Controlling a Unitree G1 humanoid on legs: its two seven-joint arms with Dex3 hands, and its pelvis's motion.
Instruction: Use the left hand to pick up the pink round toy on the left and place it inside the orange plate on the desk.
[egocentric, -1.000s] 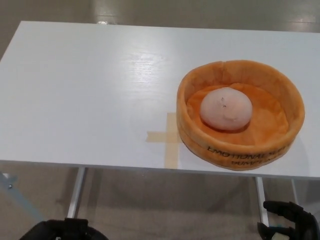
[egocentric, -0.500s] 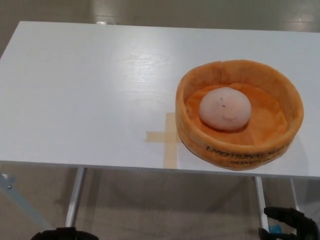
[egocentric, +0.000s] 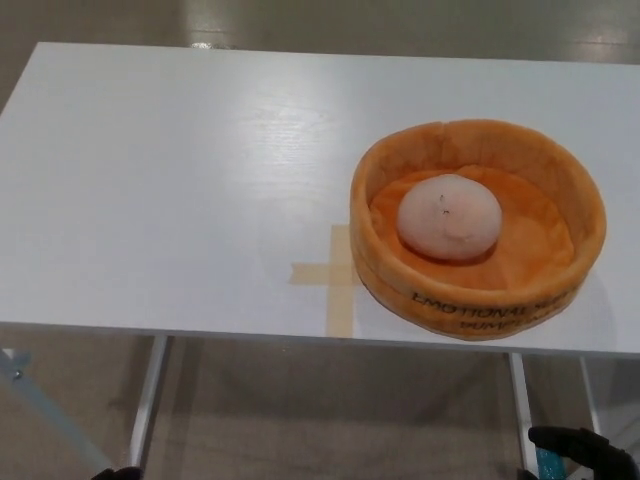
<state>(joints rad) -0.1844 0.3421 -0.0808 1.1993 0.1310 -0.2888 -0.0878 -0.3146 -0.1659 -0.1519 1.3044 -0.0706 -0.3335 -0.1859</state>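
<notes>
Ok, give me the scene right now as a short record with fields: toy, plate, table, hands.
toy: pink round toy lies inside the plate, near its middle
plate: soft orange plate on the table's right side, black lettering on its front wall
table: white table, tan tape cross just left of the plate
left hand: only its tip in view at the bottom left
right hand: right hand low at the bottom right, below the table edge, holding nothing; fingers unclear

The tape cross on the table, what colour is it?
The tape cross is light tan, like masking tape, seen in the head view.
</notes>
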